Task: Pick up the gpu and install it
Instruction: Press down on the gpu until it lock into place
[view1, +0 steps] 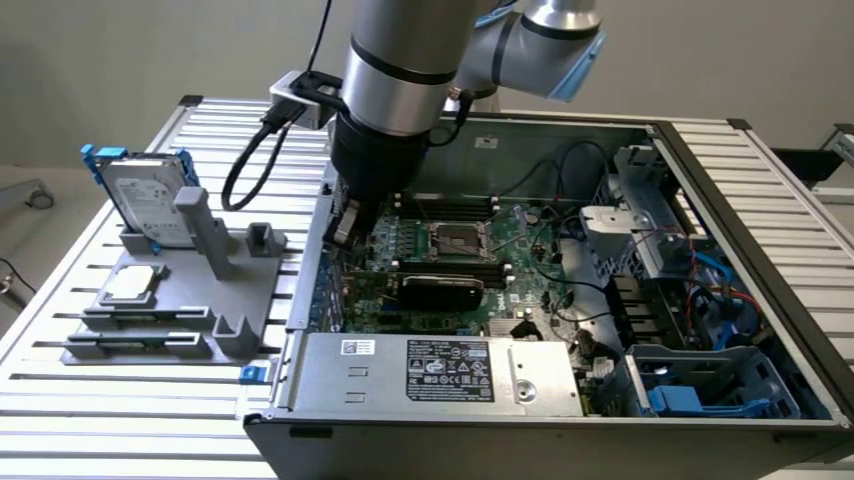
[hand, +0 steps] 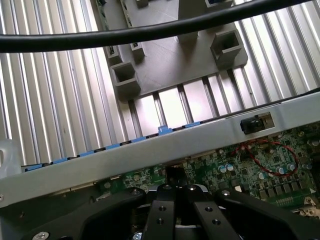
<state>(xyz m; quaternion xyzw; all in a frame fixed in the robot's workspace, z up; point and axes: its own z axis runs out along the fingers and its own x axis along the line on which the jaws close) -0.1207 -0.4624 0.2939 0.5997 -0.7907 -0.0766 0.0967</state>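
The tabletop (view1: 107, 400) is silver with long stripes. The holder (view1: 187, 290) is grey. The hard drive (view1: 140, 205) is silver with a blue frame. The board (view1: 454, 270) inside the computer case (view1: 747, 230) is green. The gripper (hand: 175, 200) is black

This looks like a robotics lab or test workshop, though little of the room itself shows. A ribbed aluminium worktable (view1: 120, 400) carries an opened computer case (view1: 747, 260) with its motherboard (view1: 454, 250) bare, a grey parts fixture (view1: 200, 290), and an industrial robot arm (view1: 400, 70).
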